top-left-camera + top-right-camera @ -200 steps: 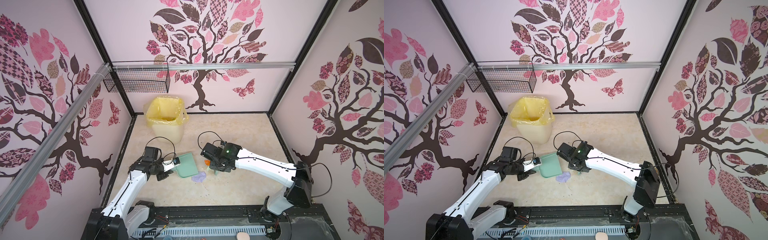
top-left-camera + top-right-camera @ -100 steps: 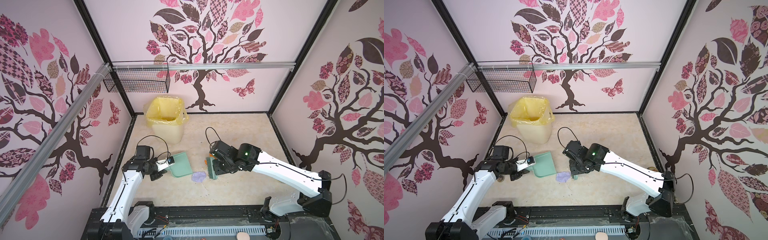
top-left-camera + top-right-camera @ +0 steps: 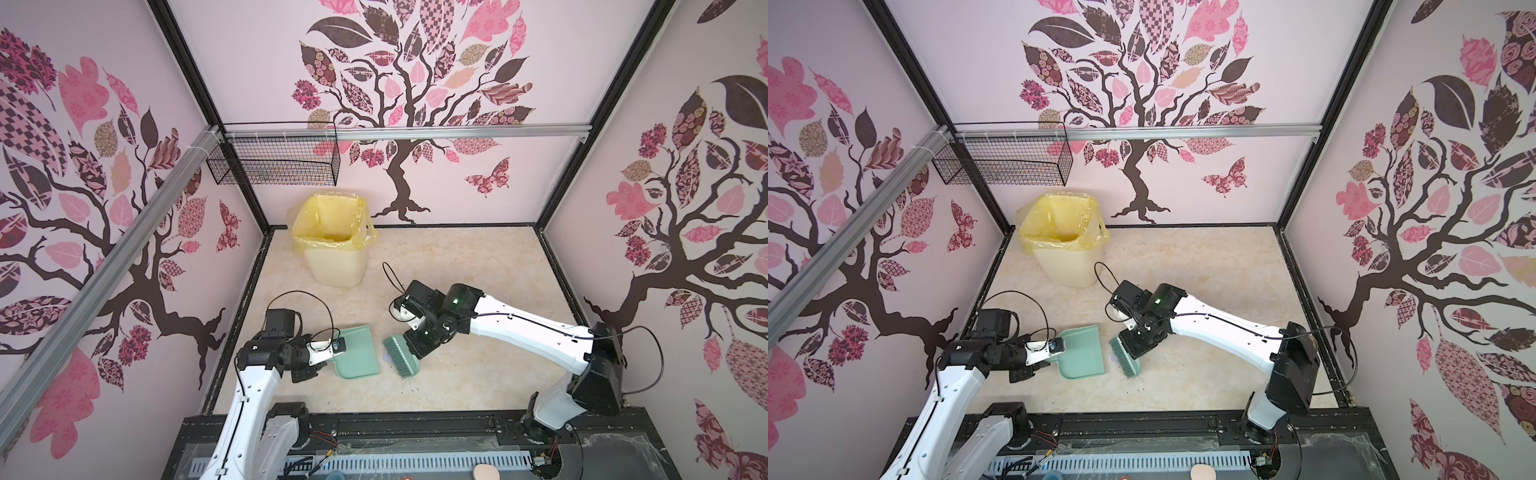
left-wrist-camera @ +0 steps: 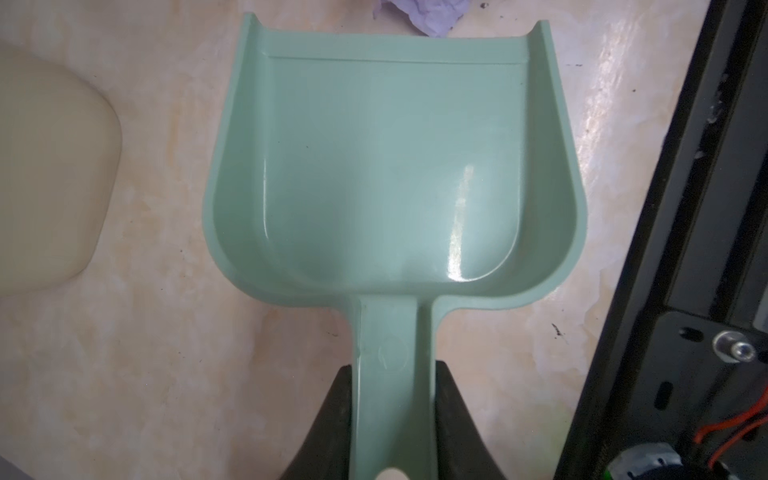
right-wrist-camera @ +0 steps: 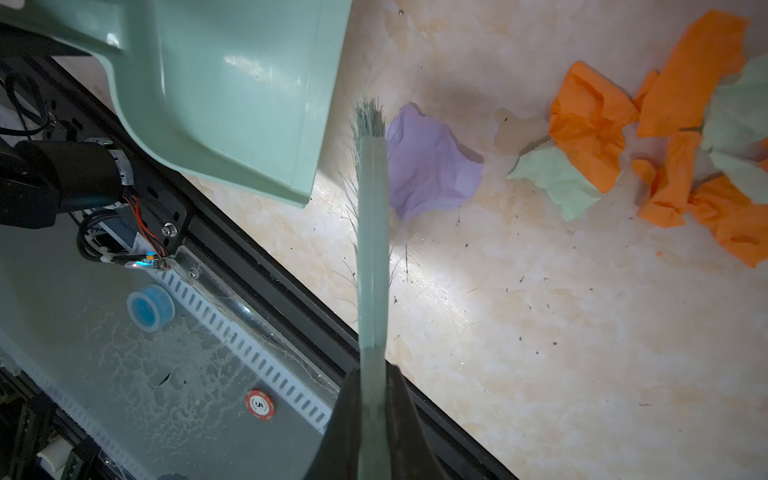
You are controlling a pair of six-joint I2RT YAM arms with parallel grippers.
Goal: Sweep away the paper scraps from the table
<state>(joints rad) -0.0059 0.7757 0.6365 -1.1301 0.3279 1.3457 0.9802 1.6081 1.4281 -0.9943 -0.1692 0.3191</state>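
My left gripper point(image 4: 392, 370) point(image 3: 323, 360) is shut on the handle of the teal dustpan point(image 4: 390, 166) point(image 3: 356, 353) point(image 3: 1081, 351), which lies flat on the table point(image 3: 457, 266) and holds nothing. My right gripper point(image 5: 374, 374) point(image 3: 420, 345) is shut on the teal brush point(image 5: 372, 216) point(image 3: 401, 354) point(image 3: 1125, 358), whose bristles stand just right of the pan's mouth. A lilac paper scrap point(image 5: 432, 170) point(image 4: 419, 12) lies beside the brush head, close to the pan's lip. Orange scraps point(image 5: 590, 124) and pale green scraps point(image 5: 557, 178) lie in a loose heap beyond it, hidden under the right arm in both top views.
A cream bin lined with a yellow bag point(image 3: 332, 245) point(image 3: 1063, 245) stands at the back left of the table. A black wire basket point(image 3: 274, 162) hangs on the wall above it. The black frame edge point(image 5: 291, 286) runs close in front of the pan and brush.
The right arm has carried the brush left and nearer, up to the dustpan's mouth, beside the lilac scrap. The left arm has drawn the dustpan slightly left and nearer.
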